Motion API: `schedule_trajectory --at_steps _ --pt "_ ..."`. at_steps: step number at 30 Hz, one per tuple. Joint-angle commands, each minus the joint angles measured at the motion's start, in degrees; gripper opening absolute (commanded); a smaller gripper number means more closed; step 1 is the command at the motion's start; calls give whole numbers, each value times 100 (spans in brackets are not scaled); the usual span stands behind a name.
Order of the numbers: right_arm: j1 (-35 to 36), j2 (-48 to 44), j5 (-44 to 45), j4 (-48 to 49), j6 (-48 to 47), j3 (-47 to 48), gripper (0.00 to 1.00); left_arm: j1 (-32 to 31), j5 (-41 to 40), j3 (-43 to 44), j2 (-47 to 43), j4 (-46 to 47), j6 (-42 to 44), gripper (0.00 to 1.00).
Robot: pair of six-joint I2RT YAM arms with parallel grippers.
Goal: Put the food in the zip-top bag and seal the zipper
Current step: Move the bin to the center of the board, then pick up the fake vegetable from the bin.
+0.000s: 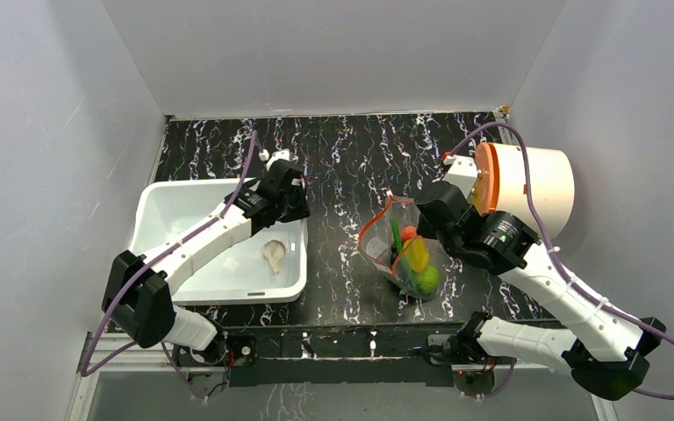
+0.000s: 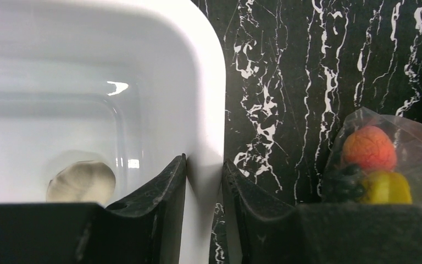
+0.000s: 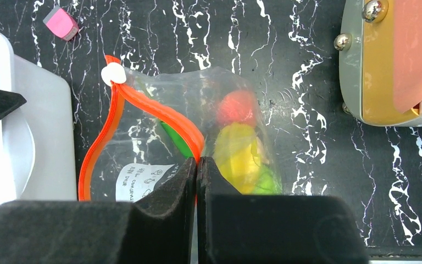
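Observation:
The clear zip-top bag [image 1: 404, 250] lies right of centre with its mouth gaping. Its orange-red zipper [image 3: 96, 143] forms an open loop with a white tip [image 3: 113, 73]. Inside are an orange ball [image 3: 237, 107], a yellow piece [image 3: 236, 157], a green ball [image 3: 264, 184] and a green pod [image 3: 176, 140]. My right gripper [image 3: 198, 162] is shut on the zipper strip at the bag's right lip. One beige toy [image 1: 274, 254], garlic or mushroom, lies in the white bin [image 1: 162, 206]. My left gripper [image 2: 204, 165] is shut on the bin's right wall [image 2: 198, 82], with the beige toy [image 2: 81, 180] to its left.
A small pink block [image 3: 60, 23] lies on the black marbled table beyond the bag. A white and orange cylinder [image 1: 527, 184] stands at the right, close behind my right arm. The bin's right side [image 3: 44, 137] sits just left of the bag.

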Motion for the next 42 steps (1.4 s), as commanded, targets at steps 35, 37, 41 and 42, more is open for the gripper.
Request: schedule_trajectory --at_steps 35,37,41,42 --pt "11 -124 19 216 -44 -61 0 914 478 76 -1349 -1978 187 57" --pt "10 -115 17 206 7 -42 0 1172 744 -133 -1459 -1960 171 56" --pt "10 -132 25 176 11 -18 0 1614 1089 -358 -1427 -1936 287 58" --pt "11 -136 26 159 15 -13 0 1722 1219 -385 -1351 -1932 319 59"
